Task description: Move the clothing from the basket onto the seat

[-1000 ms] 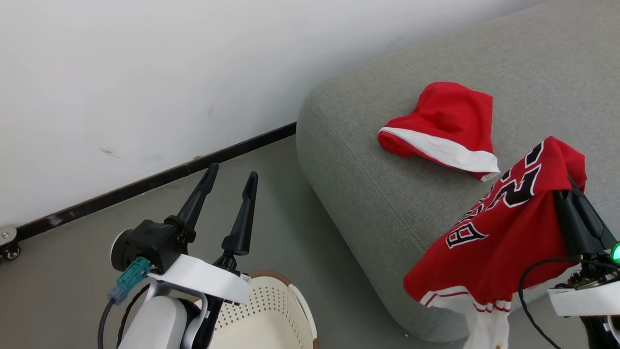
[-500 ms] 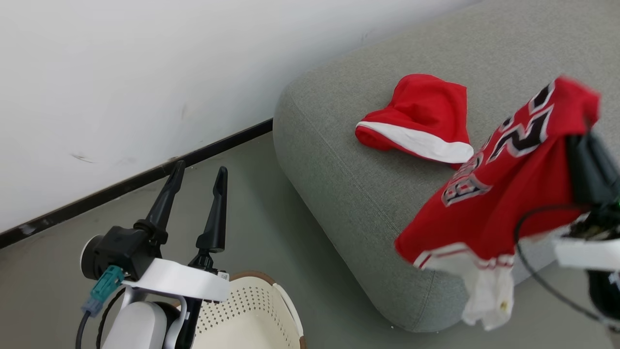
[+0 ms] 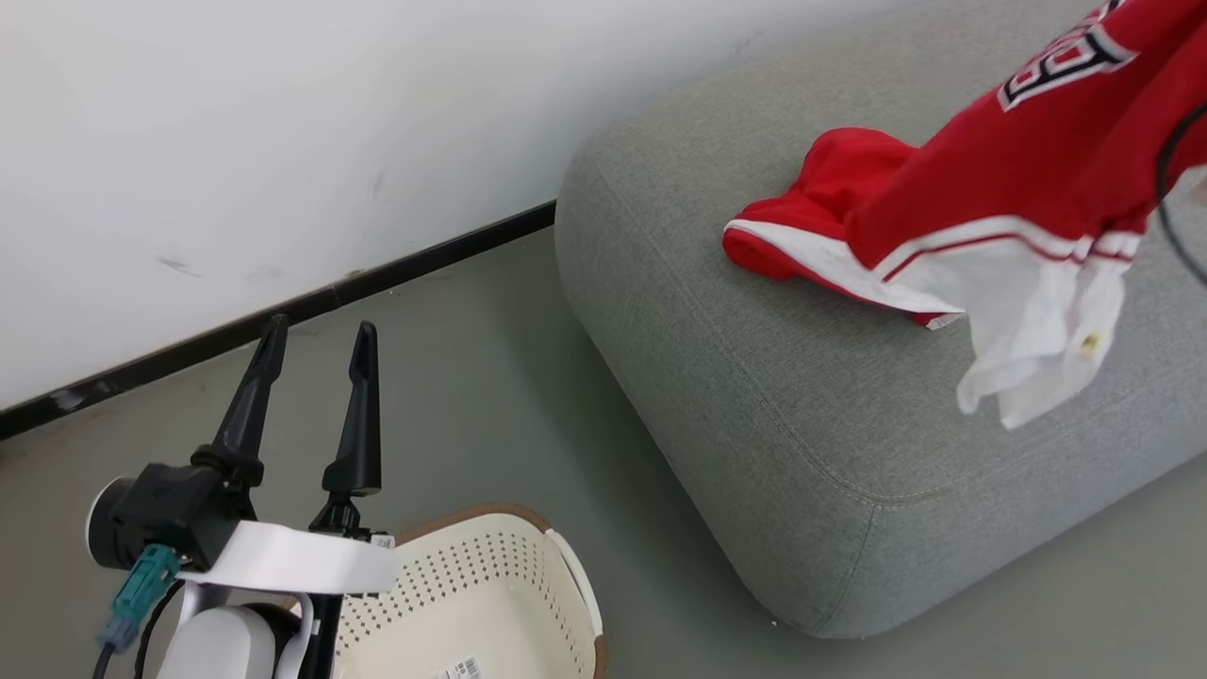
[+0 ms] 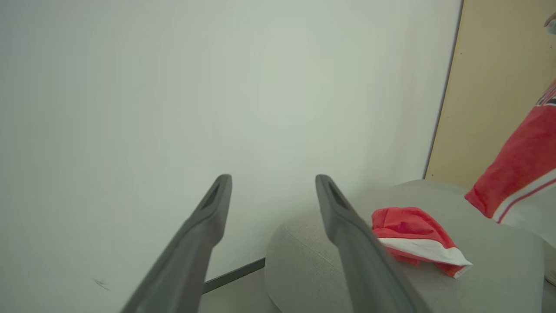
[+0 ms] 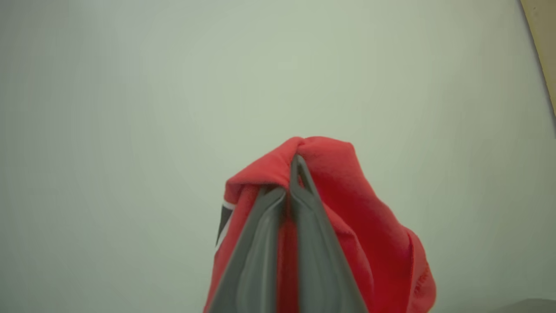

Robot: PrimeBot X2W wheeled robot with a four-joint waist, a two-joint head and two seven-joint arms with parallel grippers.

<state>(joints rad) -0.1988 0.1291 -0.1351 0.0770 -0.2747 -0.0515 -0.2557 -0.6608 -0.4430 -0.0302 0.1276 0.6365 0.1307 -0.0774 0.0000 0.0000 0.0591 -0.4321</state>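
Observation:
The red shorts [image 3: 834, 184] with a white stripe lie crumpled on the grey seat [image 3: 754, 424]. A red jersey [image 3: 1028, 160] with white trim hangs in the air above the seat's right part, partly covering the shorts. My right gripper [image 5: 294, 171] is shut on a fold of the jersey [image 5: 347, 204], seen against the wall. The cream basket [image 3: 471, 517] stands on the floor at the bottom; the part of its inside that shows holds a label sticker [image 3: 460, 668]. Just left of the basket, my left gripper [image 3: 321, 330] stands open with nothing between its fingers. The left wrist view has this gripper [image 4: 273, 180] facing the wall, the shorts [image 4: 408, 230] to its right.
A white wall with a black baseboard [image 3: 283, 311] runs behind the seat and the grey floor [image 3: 490, 377]. A beige panel [image 4: 499, 87] stands behind the seat's far end.
The right gripper has carried the jersey up and further over the seat, so it now hangs in front of the shorts. The head camera has shifted. The left gripper stays open.

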